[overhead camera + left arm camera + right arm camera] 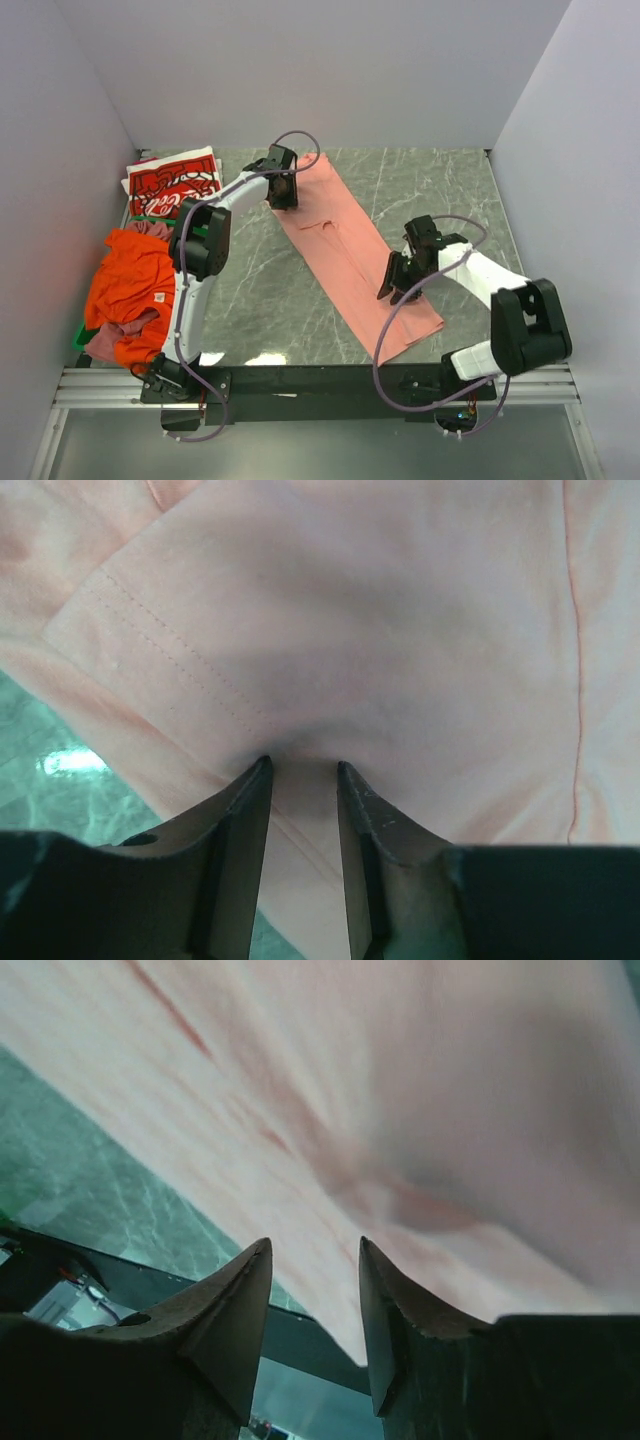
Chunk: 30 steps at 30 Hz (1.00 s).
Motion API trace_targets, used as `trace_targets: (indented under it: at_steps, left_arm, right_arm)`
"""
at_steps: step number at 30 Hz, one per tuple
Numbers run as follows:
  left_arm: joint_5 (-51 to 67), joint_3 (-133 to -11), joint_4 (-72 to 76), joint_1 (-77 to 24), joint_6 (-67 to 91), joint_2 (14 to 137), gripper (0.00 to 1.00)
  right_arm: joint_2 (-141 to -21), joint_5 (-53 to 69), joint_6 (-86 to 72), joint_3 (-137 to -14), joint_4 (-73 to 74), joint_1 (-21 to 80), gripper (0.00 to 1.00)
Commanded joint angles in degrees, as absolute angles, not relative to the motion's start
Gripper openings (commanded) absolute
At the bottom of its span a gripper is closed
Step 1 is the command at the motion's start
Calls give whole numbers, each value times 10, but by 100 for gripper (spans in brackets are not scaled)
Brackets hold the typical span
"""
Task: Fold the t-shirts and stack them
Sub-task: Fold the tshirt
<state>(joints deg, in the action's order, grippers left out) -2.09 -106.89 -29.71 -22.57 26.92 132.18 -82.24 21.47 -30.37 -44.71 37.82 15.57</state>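
Observation:
The salmon-pink t-shirt [345,255] lies as a long folded strip running diagonally across the marble table. My left gripper [283,192] is at its far left end. In the left wrist view this gripper [300,765] stands open, with its tips down on the pink cloth [400,630] next to a stitched hem. My right gripper [393,288] hovers over the strip's near part. In the right wrist view it [315,1242] is open with nothing between its fingers and pink cloth [420,1090] beyond. A folded red Coca-Cola t-shirt [172,185] lies at the back left.
A heap with the orange t-shirt [135,275] and a mauve one [108,342] sits in a green crate [79,343] at the left edge. White walls close in the table on three sides. A black rail [320,378] runs along the near edge.

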Motion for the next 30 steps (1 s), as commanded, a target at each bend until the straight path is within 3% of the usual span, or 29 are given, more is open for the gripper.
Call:
trace_targets:
  at_steps: [1,5,16,30]
  left_arm:
    - [-59,-1074,-337,-221,249,1281,39]
    - [-35,-1040,-323,-221,265,1206,41]
    - [78,-888,-195,-226,396,1107,42]
    - [96,-917,-187,-229,415,1220,39]
  right_arm:
    - [-757,181,-316,-480,431,164,47]
    - [-718,141,-319,-482,468,165,49]
    - [-585,91,-442,-331,456,197,49]
    - [-613,89,-470,-253,400,222,49]
